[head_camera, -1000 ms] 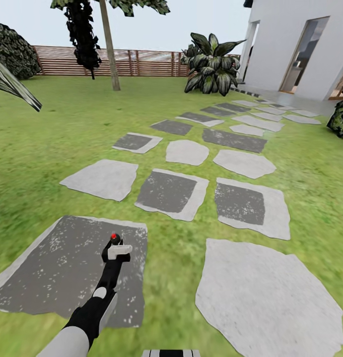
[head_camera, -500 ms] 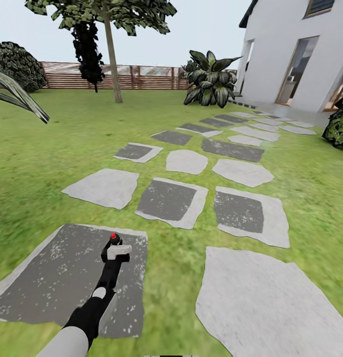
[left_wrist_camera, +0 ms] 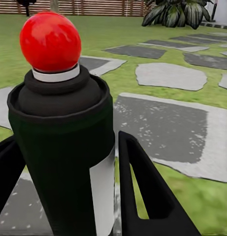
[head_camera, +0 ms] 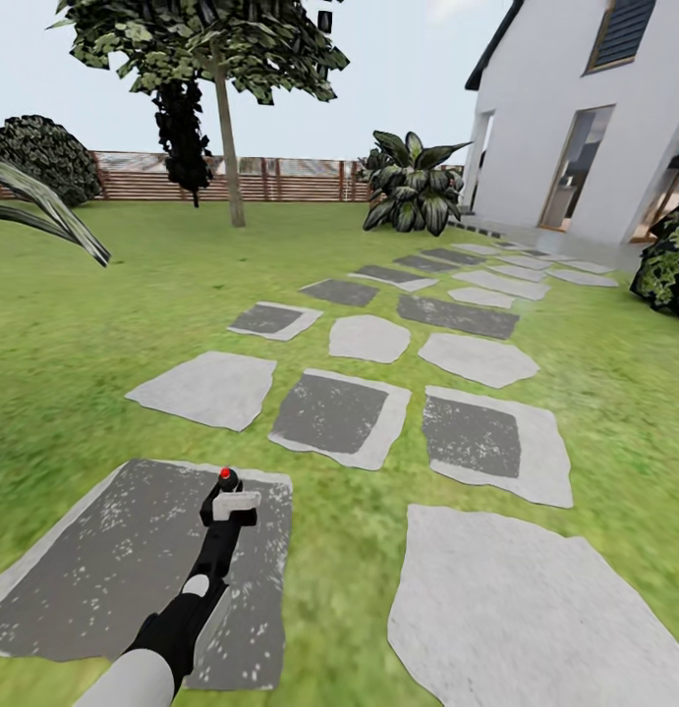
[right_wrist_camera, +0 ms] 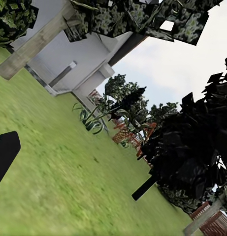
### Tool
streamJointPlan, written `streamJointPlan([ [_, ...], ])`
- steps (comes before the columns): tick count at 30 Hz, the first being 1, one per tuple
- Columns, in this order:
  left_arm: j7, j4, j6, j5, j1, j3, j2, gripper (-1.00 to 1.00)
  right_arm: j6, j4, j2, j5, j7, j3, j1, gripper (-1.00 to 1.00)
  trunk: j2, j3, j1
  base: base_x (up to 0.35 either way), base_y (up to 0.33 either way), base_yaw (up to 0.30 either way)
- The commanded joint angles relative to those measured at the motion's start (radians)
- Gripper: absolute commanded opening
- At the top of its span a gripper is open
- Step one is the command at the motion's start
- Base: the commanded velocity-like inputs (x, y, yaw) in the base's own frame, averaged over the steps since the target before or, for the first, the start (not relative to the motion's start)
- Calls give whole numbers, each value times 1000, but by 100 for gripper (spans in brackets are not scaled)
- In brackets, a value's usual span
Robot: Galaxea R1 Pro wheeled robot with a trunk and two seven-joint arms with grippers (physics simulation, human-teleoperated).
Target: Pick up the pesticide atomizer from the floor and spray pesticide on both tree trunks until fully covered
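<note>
Pesticide atomizer (left_wrist_camera: 64, 142): dark bottle, red ball cap, pale mark down its side. It sits upright between the two black fingers (left_wrist_camera: 143, 196) of my left claw (head_camera: 227, 496), which is clamped on it. In the head view the bottle rides at the end of my outstretched left arm, low over the large dark stepping stone (head_camera: 93, 560). The pickup step I judge done.

Change over the last second: the whole head view has tipped upward. More of the crown of the tree (head_camera: 211, 44) and more of the white house (head_camera: 585, 128) now show, and the lawn and stones sit lower in the picture. That is my camera moving, not the garden. The left arm and bottle hold the same pose in the picture throughout.

Meaning for the task: I am lifting my gaze toward a target. The tree trunk (head_camera: 229, 157) stands well ahead across the lawn (head_camera: 103, 314), just before the wooden fence (head_camera: 300, 182), with a dark conifer (head_camera: 182, 128) just beside it. Too far to spray from here, in my judgement; approach is needed first.

Right claw: a dark edge shows at the border of the right wrist view, too little to tell whether it is apart or together. That view looks over grass at another trunk (right_wrist_camera: 37, 42), possibly the second tree; I cannot be sure.
</note>
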Motion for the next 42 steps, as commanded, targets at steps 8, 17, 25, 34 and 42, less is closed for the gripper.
streamJointPlan([
  [8, 7, 19, -4, -9, -1, 9, -1, -100, -2, 2, 0, 10, -1, -5, -1, 100, 2, 30, -4, 0, 0, 0],
  [17, 7, 23, -3, -9, -1, 14, 0, -100, -2, 2, 0, 10, -1, -5, -1, 100, 4, 65, -8, 0, 0, 0],
  [25, 8, 95, -4, -7, -1, 18, 1, -100, -2, 2, -1, 10, -1, -5, -1, 100, 6, 96, -11, 0, 0, 0],
  [34, 9, 148, -6, -7, -1, 27, 2, -100, -1, 2, -1, 10, -1, -5, -1, 100, 28, 129, -26, 0, 0, 0],
  [42, 9, 214, -6, -7, -1, 42, 2, -100, -1, 2, -1, 10, -1, -5, -1, 100, 84, 154, -56, 0, 0, 0],
])
